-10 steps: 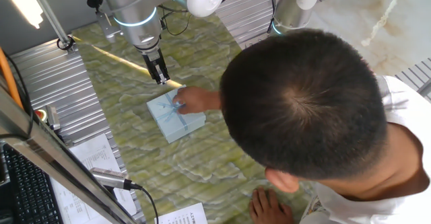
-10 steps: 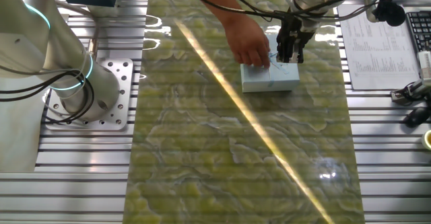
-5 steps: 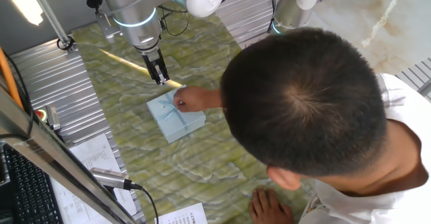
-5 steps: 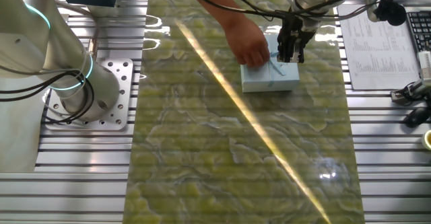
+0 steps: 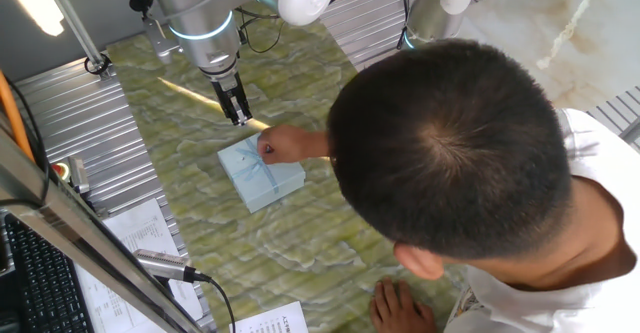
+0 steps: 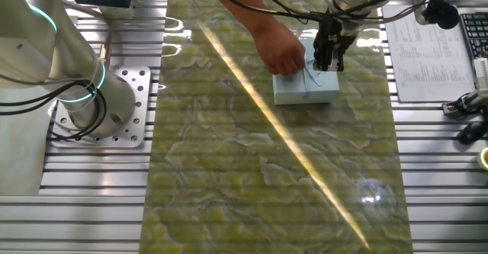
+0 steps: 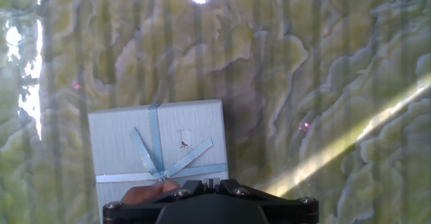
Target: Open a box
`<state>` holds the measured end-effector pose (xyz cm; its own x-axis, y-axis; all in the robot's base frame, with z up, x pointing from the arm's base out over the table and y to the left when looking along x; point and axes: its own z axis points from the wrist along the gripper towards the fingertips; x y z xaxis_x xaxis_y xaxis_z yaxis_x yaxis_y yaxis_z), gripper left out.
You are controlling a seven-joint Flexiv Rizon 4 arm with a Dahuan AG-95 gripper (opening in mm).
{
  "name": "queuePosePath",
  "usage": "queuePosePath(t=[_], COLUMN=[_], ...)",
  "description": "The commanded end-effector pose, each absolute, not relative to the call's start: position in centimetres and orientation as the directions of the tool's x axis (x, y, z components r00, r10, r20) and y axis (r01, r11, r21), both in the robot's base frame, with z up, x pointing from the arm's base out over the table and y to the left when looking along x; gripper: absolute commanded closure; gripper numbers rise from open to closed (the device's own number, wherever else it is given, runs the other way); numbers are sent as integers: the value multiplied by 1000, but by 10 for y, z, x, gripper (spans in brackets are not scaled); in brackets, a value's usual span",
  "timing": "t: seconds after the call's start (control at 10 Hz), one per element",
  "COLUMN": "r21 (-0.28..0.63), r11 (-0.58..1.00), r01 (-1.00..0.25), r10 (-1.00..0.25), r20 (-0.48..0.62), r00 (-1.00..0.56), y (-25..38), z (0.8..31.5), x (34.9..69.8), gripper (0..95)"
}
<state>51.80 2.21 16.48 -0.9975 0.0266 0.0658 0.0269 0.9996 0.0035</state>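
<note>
The pale blue box (image 5: pixel 260 171) lies closed on the green marbled table, its lid tied with a light blue ribbon bow. It also shows in the other fixed view (image 6: pixel 306 88) and in the hand view (image 7: pixel 158 150) at the lower left. A person's hand (image 5: pixel 285 145) rests on the box's edge by the bow. My gripper (image 5: pixel 237 108) hangs well above the table beside the box's far edge, fingers together and empty. It also shows in the other fixed view (image 6: pixel 329 59). Its jaws stand shut at the bottom edge of the hand view.
The person's head and shoulders (image 5: pixel 450 143) fill the right of one fixed view. A second robot arm's base (image 6: pixel 91 101) stands at the table's side. Papers (image 6: pixel 427 48) and a keyboard (image 5: pixel 40 283) lie beyond the table edges.
The person's hand has shifted slightly on the box's lid. My gripper and the box stay where they were.
</note>
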Motion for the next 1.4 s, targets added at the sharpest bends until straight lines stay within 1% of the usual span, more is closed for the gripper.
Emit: queuePosePath(t=[0.1,0.9,1.4], r21=[3,3,5], r11=[1000,1000,999], r01=[28,29,37], r10=[27,29,36], r20=[66,65,66], r00=[-997,-997,-997], y=[22,22,26], z=[165,166,169], x=[518,518,524], gripper=[950,950,950])
